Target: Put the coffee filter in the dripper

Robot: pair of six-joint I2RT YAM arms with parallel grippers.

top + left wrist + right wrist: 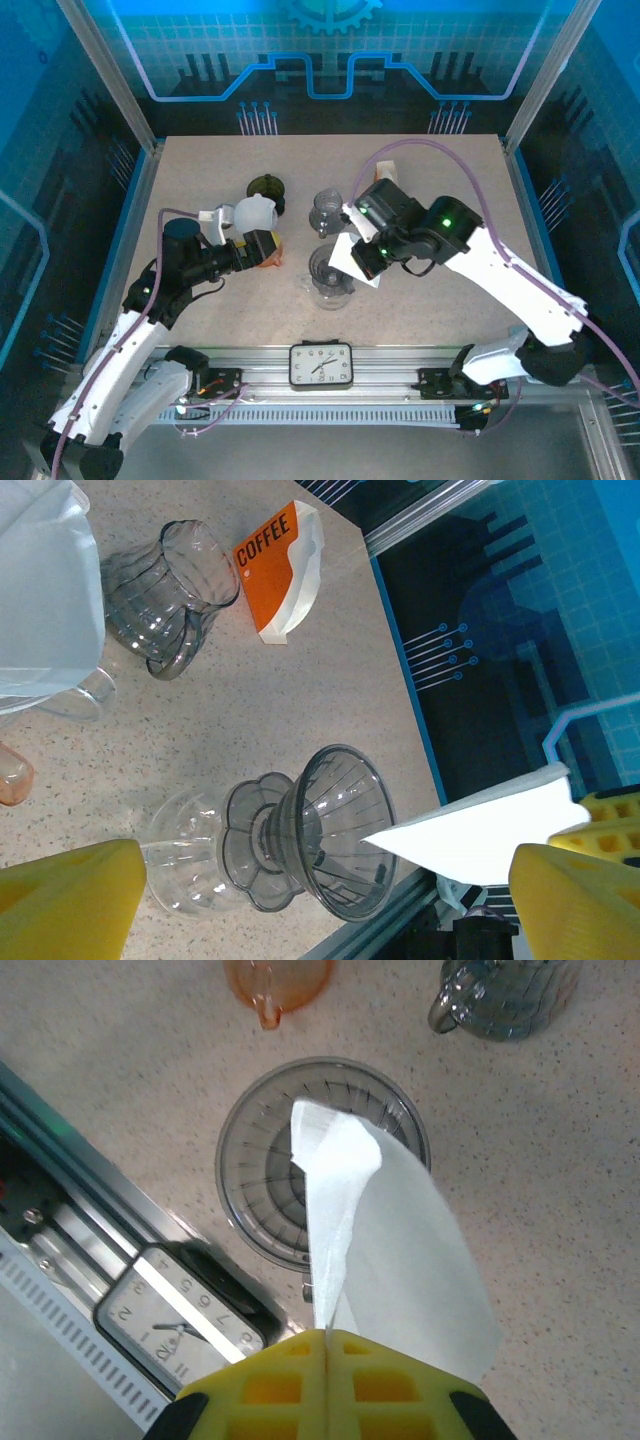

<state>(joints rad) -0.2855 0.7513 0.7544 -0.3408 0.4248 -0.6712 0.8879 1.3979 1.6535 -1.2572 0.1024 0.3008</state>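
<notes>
The grey ribbed dripper (pixel 322 268) sits on a clear glass server near the table's front middle. My right gripper (pixel 328 1345) is shut on the wide end of the white paper coffee filter (pixel 385 1240). The filter's pointed end hangs over the dripper's (pixel 250 1160) mouth. From the left wrist, the filter (pixel 490 825) tip reaches just inside the rim of the dripper (pixel 335 830); whether they touch I cannot tell. My left gripper (pixel 320 920) stands open to the dripper's left, its yellow fingers (pixel 70 900) wide apart and holding nothing. From above, the right gripper (pixel 365 258) is just right of the dripper.
A clock (pixel 321 364) lies on the front rail right below the dripper. A glass pitcher (pixel 170 590) and an orange coffee bag (pixel 280 565) sit farther back. An orange cup (pixel 278 980) and a white jug (pixel 253 213) stand left of the dripper.
</notes>
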